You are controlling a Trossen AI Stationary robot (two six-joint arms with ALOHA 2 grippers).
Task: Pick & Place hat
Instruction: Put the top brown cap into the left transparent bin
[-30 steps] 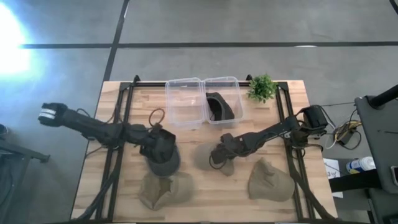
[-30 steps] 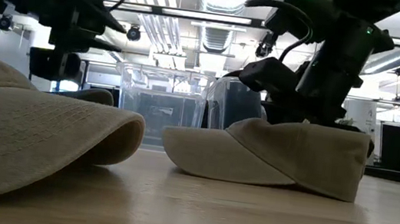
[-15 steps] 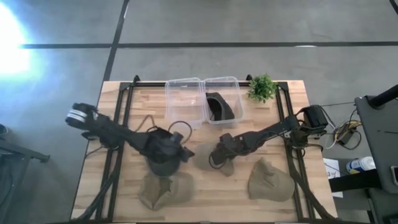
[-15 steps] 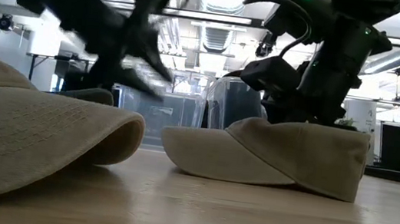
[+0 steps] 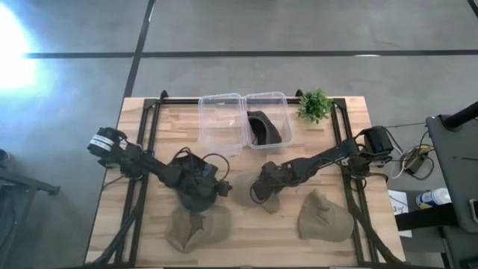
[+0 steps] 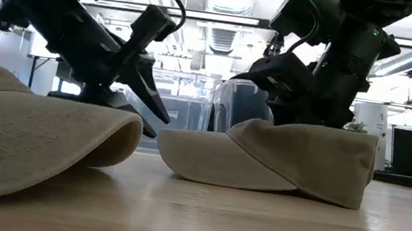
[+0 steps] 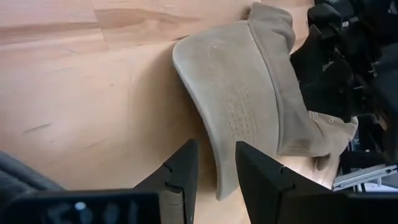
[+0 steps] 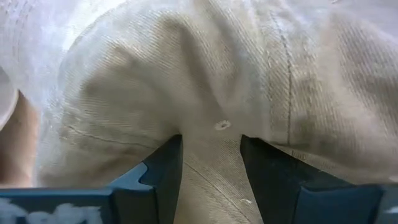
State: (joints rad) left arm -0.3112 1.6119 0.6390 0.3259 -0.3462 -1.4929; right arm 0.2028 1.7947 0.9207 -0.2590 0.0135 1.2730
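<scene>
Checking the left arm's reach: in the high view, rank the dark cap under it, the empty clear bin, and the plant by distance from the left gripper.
Left gripper:
1. Dark cap, beside it.
2. Empty clear bin, rear centre.
3. Plant, rear right corner.

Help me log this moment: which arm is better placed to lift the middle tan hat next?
The right. Its end effector already sits on the middle tan hat, fingers pressed into the crown. The left end effector only points at that hat's brim, open and not touching.
</scene>
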